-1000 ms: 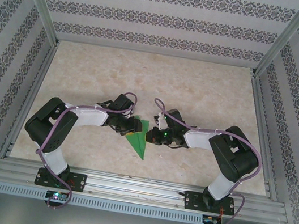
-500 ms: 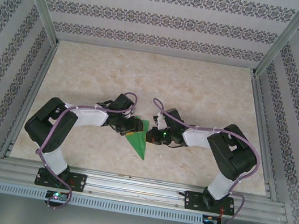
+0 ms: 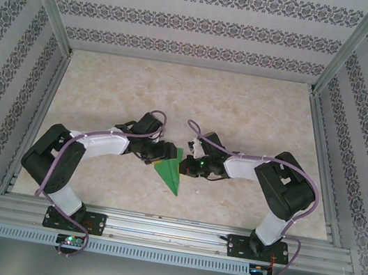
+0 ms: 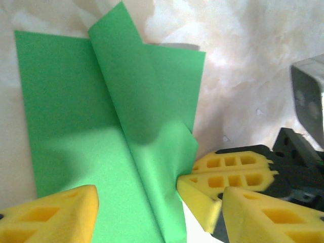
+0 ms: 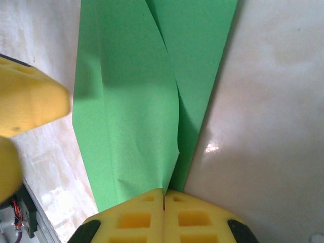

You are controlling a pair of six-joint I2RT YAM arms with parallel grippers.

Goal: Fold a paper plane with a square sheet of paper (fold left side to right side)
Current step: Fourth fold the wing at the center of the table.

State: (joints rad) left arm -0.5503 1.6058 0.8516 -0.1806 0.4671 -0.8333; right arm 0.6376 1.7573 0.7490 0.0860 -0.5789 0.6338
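Since the paper (image 3: 169,172) already looks like a slim pointed dart from above, I'd say most of the folding is done. It lies on the table (image 3: 257,121) between the two grippers, with its point toward the arm bases. Up close it's several layers with a long crease down the middle. One flap stands up off the rest instead of lying flat, so my guess is that fold at least needs pressing down, and maybe the wings need doing too. Can't really judge how crisp the creases are from these views.

Left gripper (image 4: 159,212): jaws spread wide, one finger on either side of the paper, nothing gripped. Right gripper (image 5: 163,195): jaws pressed together, tips right at the paper's edge where the layers meet. I can't tell whether a sliver of paper is caught between them or they're just pinning it to the table.
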